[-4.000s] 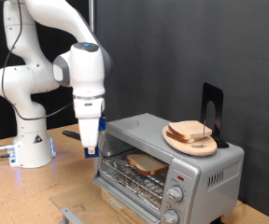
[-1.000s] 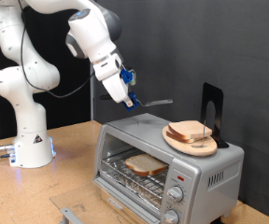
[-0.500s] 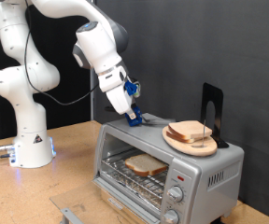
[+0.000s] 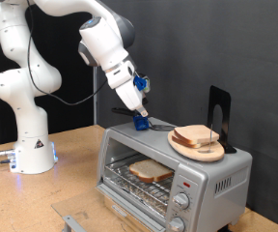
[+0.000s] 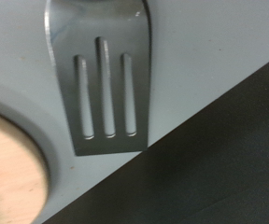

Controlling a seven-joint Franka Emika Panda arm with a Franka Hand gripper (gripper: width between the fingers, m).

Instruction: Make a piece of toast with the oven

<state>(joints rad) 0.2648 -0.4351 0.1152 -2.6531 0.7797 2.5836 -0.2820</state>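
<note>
The piece of toast point(image 4: 151, 171) lies on the wire rack inside the silver oven point(image 4: 211, 177), whose glass door is folded down open. My gripper point(image 4: 140, 120) hangs over the back of the oven's top, toward the exterior view's left, and is open just above a metal spatula point(image 4: 161, 125). The spatula's blade rests flat or nearly flat on the oven top. In the wrist view the slotted blade point(image 5: 102, 84) lies over the grey oven top point(image 5: 200, 56), beside the wooden plate's rim point(image 5: 8, 177). My fingers do not show there.
A round wooden plate point(image 4: 189, 148) with stacked bread slices point(image 4: 196, 136) sits on the oven top, just right of the spatula. A black stand point(image 4: 217, 116) rises behind it. The oven knobs point(image 4: 182, 201) are on its right front. The robot base point(image 4: 31, 145) stands at left.
My gripper rose from beside the oven's left front, swung over the oven top with the spatula, and came down so the blade is at the oven top near the plate.
</note>
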